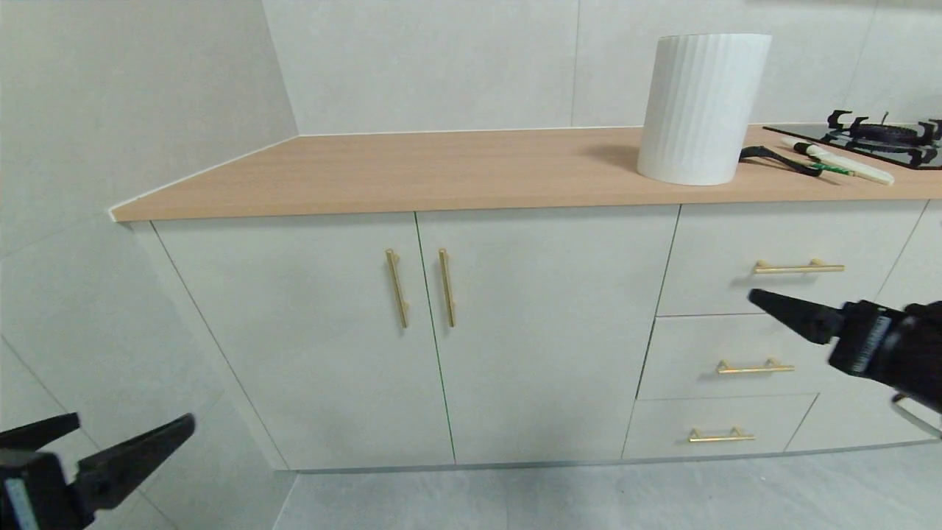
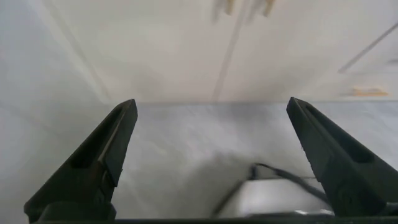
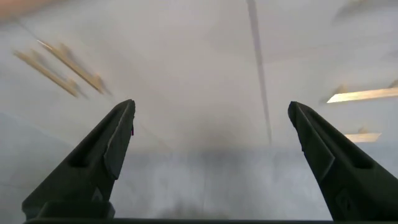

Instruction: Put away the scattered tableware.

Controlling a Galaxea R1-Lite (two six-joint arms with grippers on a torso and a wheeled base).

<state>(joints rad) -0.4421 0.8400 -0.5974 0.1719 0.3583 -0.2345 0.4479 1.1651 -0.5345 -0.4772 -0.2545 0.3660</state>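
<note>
Fingers (image 2: 112, 143) of left gripper (image 2: 211, 102) and right gripper (image 3: 210, 106) spread wide, empty. White utensil (image 1: 839, 163) lies flat on the wooden counter (image 1: 412, 173) — long axis slanting beside the stove (image 1: 883, 136); pale cabinets (image 1: 309, 331) below.

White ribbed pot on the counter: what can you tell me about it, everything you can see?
The white ribbed pot is a tall cylinder with fine vertical grooves all round and a matte finish, perhaps ceramic or plastic. It stands upright on the wooden counter, towards its right end and set back from the front edge, casting a soft shadow to its left. Its inside is hidden. A black utensil lies right beside its base; whether they touch is unclear.
</note>
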